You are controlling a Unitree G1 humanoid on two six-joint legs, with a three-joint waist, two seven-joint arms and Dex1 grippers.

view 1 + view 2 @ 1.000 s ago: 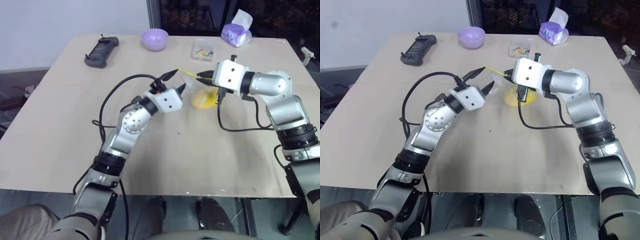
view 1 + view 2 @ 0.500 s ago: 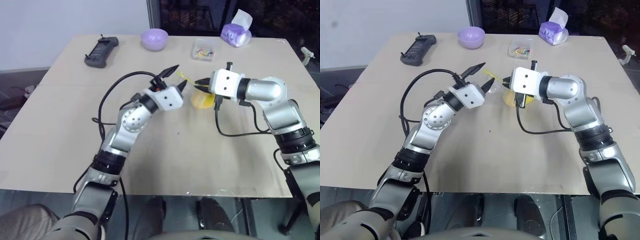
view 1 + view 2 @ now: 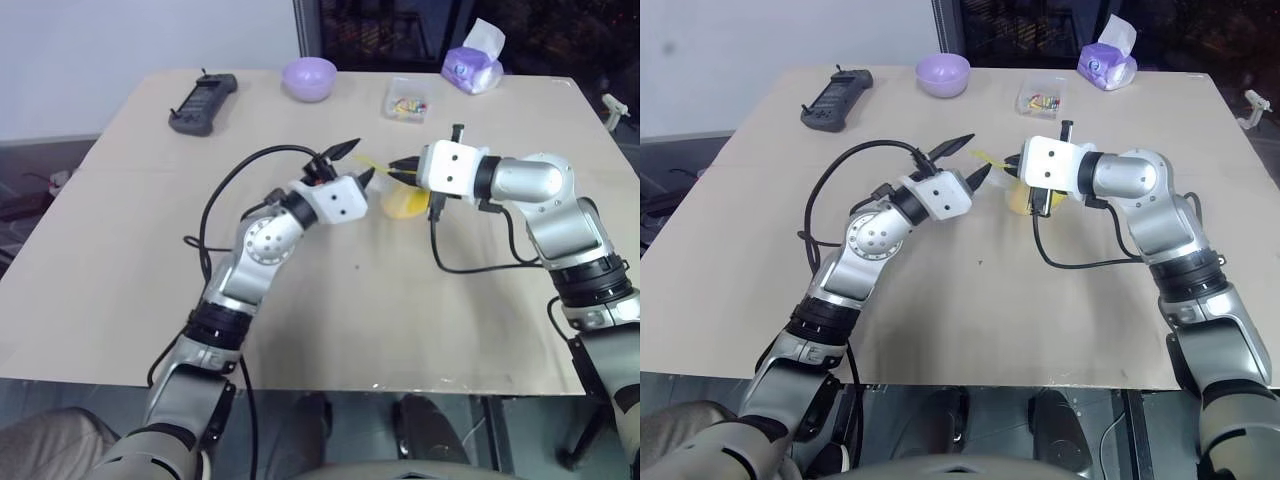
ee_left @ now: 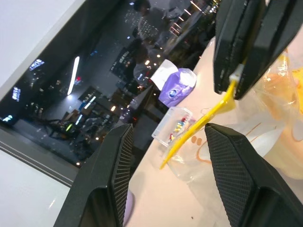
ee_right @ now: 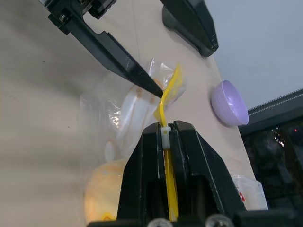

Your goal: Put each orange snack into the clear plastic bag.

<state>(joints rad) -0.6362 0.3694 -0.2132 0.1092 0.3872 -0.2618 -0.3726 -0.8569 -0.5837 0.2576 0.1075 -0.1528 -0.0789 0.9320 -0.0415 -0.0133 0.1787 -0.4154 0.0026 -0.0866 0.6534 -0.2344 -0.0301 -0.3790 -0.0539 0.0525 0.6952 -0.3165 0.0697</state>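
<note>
The clear plastic bag [image 3: 392, 190] lies mid-table with one orange snack [image 3: 405, 203] inside it, seen again as a yellow bun [image 5: 102, 189] through the film. My right gripper [image 3: 397, 165] is shut on the yellow strip [image 5: 166, 142] at the bag's mouth and holds it up off the table. My left gripper [image 3: 355, 163] is open just left of the mouth. One of its fingertips [image 5: 152, 89] touches the film by the strip; whether it is inside the mouth I cannot tell. In the left wrist view the strip [image 4: 201, 125] hangs from the right gripper's pinched fingers [image 4: 246, 42].
Along the table's far side sit a black controller [image 3: 203, 102], a lilac bowl [image 3: 308, 77], a small clear box of colourful bits [image 3: 406, 101] and a purple tissue pack [image 3: 473, 68]. Black cables loop over both arms.
My right gripper has dipped a little, still pinching the strip, and the bag's mouth hangs lower. The left gripper stays open beside it, hardly moved.
</note>
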